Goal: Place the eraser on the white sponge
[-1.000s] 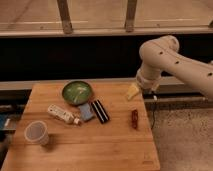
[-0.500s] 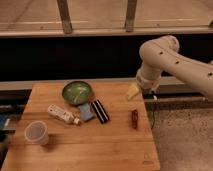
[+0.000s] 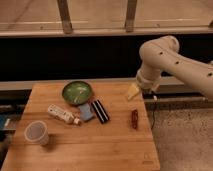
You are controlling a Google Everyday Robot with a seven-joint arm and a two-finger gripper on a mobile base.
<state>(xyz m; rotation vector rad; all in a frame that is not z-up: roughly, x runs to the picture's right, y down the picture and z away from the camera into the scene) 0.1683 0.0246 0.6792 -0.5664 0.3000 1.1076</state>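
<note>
The eraser [image 3: 100, 111], a black oblong block with a pale stripe, lies on the wooden table [image 3: 85, 145] near its middle. The white sponge [image 3: 85, 112], a pale bluish-grey pad, lies right beside it on the left, touching or nearly so. My gripper [image 3: 133, 91] hangs from the white arm [image 3: 170, 62] above the table's back right corner, well to the right of the eraser and apart from it. It looks pale yellow at its tip.
A green bowl [image 3: 77, 92] stands behind the sponge. A white tube-shaped bottle [image 3: 62, 114] lies left of the sponge. A clear cup [image 3: 37, 132] stands at the front left. A small red-brown bar [image 3: 134, 118] lies near the right edge.
</note>
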